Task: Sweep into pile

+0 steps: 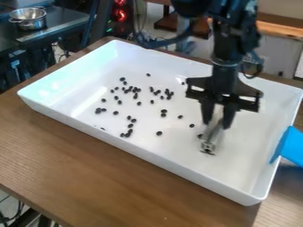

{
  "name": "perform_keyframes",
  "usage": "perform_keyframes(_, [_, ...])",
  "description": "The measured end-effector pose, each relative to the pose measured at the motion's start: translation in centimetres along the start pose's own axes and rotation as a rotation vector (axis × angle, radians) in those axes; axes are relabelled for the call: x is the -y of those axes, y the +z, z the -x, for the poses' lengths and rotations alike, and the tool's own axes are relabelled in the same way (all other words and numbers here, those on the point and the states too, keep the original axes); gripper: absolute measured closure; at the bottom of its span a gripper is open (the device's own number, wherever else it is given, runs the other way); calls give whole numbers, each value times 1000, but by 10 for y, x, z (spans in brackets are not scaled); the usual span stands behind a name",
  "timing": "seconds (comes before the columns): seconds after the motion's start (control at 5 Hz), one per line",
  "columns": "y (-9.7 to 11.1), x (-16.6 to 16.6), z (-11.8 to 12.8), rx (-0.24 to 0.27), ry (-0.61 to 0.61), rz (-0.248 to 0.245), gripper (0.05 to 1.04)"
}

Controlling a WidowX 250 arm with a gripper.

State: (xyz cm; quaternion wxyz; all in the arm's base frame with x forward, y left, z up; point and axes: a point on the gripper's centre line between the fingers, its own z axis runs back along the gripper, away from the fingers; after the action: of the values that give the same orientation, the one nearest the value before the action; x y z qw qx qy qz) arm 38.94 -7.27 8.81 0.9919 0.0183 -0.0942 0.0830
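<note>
Several dozen black beans (135,95) lie loose on the floor of the white tray (139,150); no single pile is formed. Step in hand (judged): start of sweep, or btwn strokes, w/ most of the gathering to do.

Gripper (217,125): above the tray's right-hand part as viewed, fingers down, pinching a slim metal tool (212,136). Tool pos.: slanted, lower end at or near tray floor; contact can't be confirmed. One bean sits just beside the tool.

Next move (judged): set tool end flat on floor, outboard of the nearest strays, then draw toward ctr. of the scatter. Keep strokes low & slow; beans may roll past a narrow end, so repeat passes from other sides req'd. Caution: too much down-force may twist tool in grip.

Container contents: tray is wide, shallow, w/ flared walls all round. Beans occupy mainly the mid & left area, in small clumps w/ singles btwn; a few lie close to the near wall. Blue piece (292,147) overlaps the tray's right rim in view; function n/a from here. Tray rests on a wood table (89,164). Metal pot (28,18) stands on a dark counter, upper left, well apart; contents can't be told.
</note>
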Motion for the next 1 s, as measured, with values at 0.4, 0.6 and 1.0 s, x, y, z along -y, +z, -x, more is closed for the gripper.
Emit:
perform_keyframes(0.4, [-2, -51, -18, -44, -60, -47, 740])
perform_keyframes(0.6, [-3, -81, -25, -68, -90, -78, 740])
perform_keyframes(1.0, [-5, -133, -18, -60, -155, -101, 740])
